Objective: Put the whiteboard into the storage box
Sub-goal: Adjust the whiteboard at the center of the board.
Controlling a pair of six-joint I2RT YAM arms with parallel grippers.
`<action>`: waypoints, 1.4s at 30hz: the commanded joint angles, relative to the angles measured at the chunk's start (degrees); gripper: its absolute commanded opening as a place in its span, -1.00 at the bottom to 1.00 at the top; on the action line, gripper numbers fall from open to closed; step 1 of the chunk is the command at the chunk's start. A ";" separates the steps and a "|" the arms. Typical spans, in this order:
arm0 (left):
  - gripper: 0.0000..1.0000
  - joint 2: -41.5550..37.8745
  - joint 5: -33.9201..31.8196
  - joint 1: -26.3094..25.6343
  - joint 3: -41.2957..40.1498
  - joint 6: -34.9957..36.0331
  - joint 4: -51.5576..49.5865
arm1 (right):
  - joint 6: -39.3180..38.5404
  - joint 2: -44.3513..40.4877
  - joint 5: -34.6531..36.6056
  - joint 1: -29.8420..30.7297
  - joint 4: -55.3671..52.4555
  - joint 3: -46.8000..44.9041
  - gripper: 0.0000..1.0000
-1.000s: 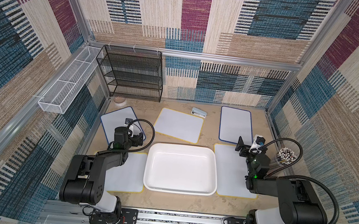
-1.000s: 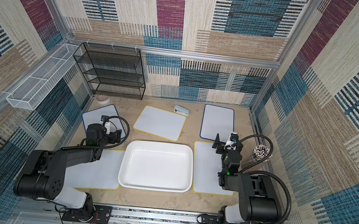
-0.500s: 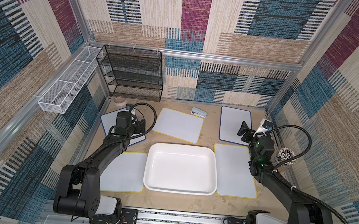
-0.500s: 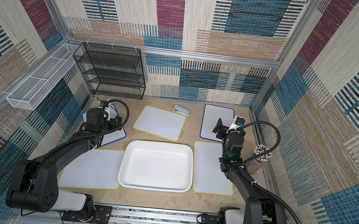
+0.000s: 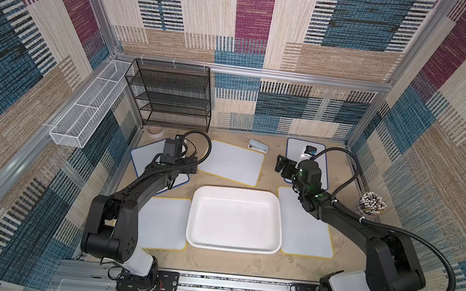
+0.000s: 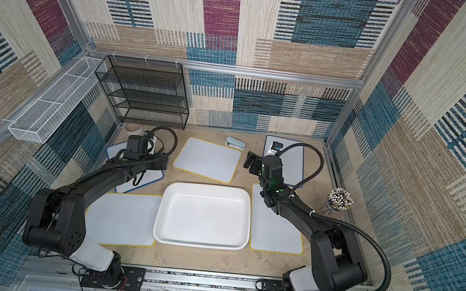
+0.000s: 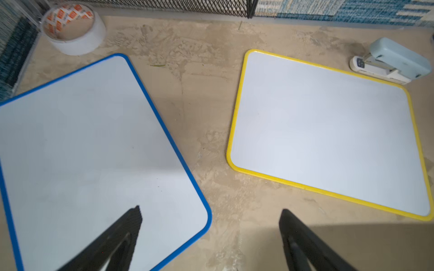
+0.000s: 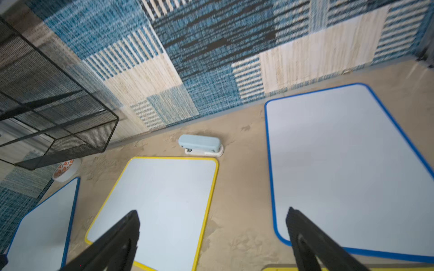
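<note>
Box (image 5: 238, 190) sits mid-bench (image 5: 226, 260), nearer the front edge. Flat around it, all outside: left yellow board (image 5: 165, 222) and right yellow board (image 5: 306, 230) just beside its short sides, left blue board (image 7: 82, 140) by the left edge, far yellow board (image 7: 328, 136) toward the far edge, right blue board (image 8: 340, 164) in the far-right corner. Left gripper (image 7: 211, 210) is spread wide, one finger over the left blue board's corner, the other over bare bench short of the far yellow board (can't tell if anything touches). Right gripper (image 8: 211, 210) is wide too, holding nothing, one finger over the far yellow board, the other over the right blue board. Stapler (image 7: 394, 61) sits by the far edge, tape (image 7: 75, 30) in the far-left corner.
</note>
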 commanded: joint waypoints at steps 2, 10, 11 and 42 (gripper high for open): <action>0.89 2.48 6.27 -0.07 1.73 -2.22 -1.99 | 5.90 4.71 -1.38 2.51 -2.07 3.52 1.00; 0.82 11.02 12.16 -0.24 9.57 -3.85 -3.31 | 11.31 14.13 -5.82 4.69 -5.34 11.34 1.00; 0.81 12.03 12.32 -0.37 10.49 -3.60 -3.37 | 11.75 15.24 -6.48 4.79 -5.70 12.28 1.00; 0.73 32.42 10.38 -2.44 34.19 0.10 -14.02 | 20.13 36.20 -5.02 4.88 -19.12 31.62 1.00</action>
